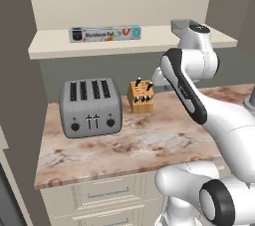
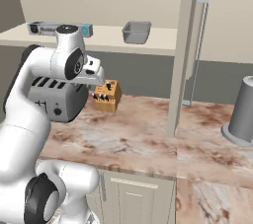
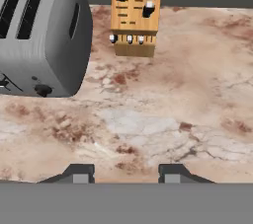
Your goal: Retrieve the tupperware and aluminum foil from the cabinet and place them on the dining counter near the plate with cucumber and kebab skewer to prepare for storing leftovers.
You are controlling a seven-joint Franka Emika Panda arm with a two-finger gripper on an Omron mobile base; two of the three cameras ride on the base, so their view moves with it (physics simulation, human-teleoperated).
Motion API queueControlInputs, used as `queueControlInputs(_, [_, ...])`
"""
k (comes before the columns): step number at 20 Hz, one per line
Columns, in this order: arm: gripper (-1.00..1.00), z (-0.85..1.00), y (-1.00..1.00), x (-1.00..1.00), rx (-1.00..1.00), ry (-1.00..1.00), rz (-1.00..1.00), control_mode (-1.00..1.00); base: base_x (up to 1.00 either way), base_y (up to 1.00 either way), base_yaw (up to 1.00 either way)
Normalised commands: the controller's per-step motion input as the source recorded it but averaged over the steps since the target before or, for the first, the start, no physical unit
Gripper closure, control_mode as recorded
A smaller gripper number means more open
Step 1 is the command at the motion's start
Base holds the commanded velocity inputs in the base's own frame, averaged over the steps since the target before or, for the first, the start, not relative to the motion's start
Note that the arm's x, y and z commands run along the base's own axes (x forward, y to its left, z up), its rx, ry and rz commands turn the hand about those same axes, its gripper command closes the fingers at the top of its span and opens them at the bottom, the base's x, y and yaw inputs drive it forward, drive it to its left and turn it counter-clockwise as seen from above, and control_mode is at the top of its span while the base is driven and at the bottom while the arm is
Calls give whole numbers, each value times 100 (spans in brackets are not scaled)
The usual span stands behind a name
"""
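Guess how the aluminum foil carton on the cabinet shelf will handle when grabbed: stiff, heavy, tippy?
The aluminum foil is a long slim carton, so probably stiff and light for its length. It lies flat on the cabinet shelf, so tipping seems unlikely. Gripped near one end, it may swing; mid-length looks safer.

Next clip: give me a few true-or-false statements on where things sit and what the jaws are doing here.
1. The aluminum foil lies on the cabinet shelf. True.
2. The gripper holds the foil carton. False: its jaws stand apart with nothing between them, over bare counter.
3. A grey tupperware sits on the same shelf. True.
4. The knife block stands on top of the toaster. False: it stands on the counter beside the toaster.
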Motion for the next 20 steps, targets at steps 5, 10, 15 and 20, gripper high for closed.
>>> queueControlInputs(5, [-100, 7, 0, -3, 0, -27, 3, -100, 0, 0, 0])
queueControlInputs(10, [-100, 48, 0, 1, 0, -43, 6, -100, 0, 0, 0])
queueControlInputs(15, [-100, 52, 0, 22, 0, -22, 4, -100, 0, 0, 0])
queueControlInputs(20, [-100, 64, 0, 37, 0, -1, 3, -100, 0, 0, 0])
